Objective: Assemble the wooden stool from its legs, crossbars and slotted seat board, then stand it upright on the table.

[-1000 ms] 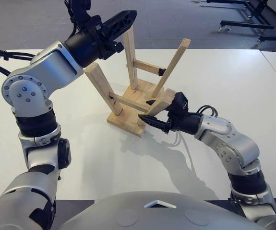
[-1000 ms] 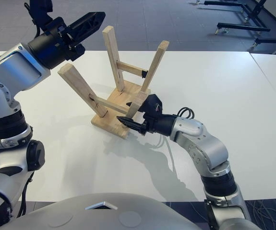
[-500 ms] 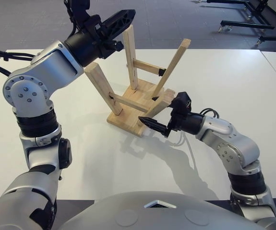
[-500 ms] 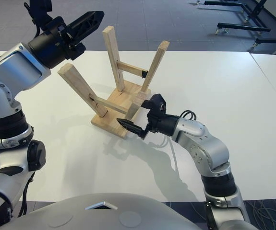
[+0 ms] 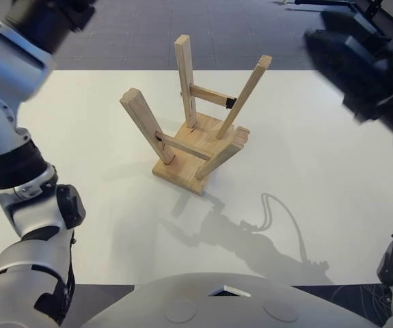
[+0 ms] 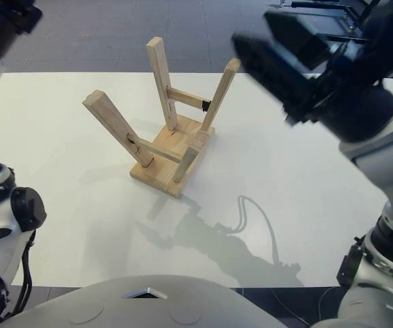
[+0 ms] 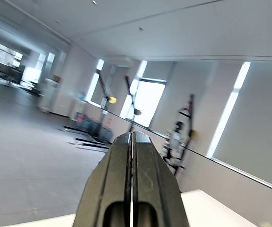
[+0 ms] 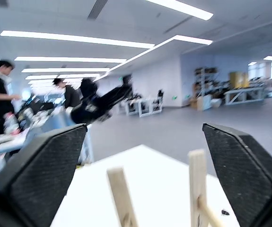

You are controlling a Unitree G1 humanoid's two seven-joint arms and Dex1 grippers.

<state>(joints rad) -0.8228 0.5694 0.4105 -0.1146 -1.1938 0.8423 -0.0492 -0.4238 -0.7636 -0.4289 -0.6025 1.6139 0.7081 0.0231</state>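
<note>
1. Four legs pointed up from the wooden stool [image 5: 193,140]. It sat upside down near the centre of the frame on the white tabletop [image 5: 319,171], w/ the slotted seat board [image 5: 179,174] flat on the surface.
2. Legs: the left-leaning leg [image 5: 143,126] tilted toward the upper left. The rear leg [image 5: 185,82] stood approx. upright. The right-leaning leg [image 5: 249,92] tilted toward the upper right. The front leg [image 5: 225,152] lay at a low angle toward the right.
3. Crossbars: the upper crossbar [image 5: 208,96] joined rear leg & right-leaning leg. The lower crossbar [image 5: 186,146] ran from the left-leaning leg to the front leg, nearer the seat board.
4. In the left wrist view the left gripper [image 7: 132,135] had its fingers pressed together, only a thin seam between them, nothing held. It pointed out at the room. The left arm [image 5: 11,58] sat in the upper left corner of the head views, well apart from the stool.
5. In the head views the right gripper [image 6: 281,51] was at the upper right of the frame, blurred, well apart from the stool. In the right wrist view its fingers [image 8: 41,175] were spread wide w/ nothing between them; two stool legs & a crossbar showed beyond the gap.
</note>
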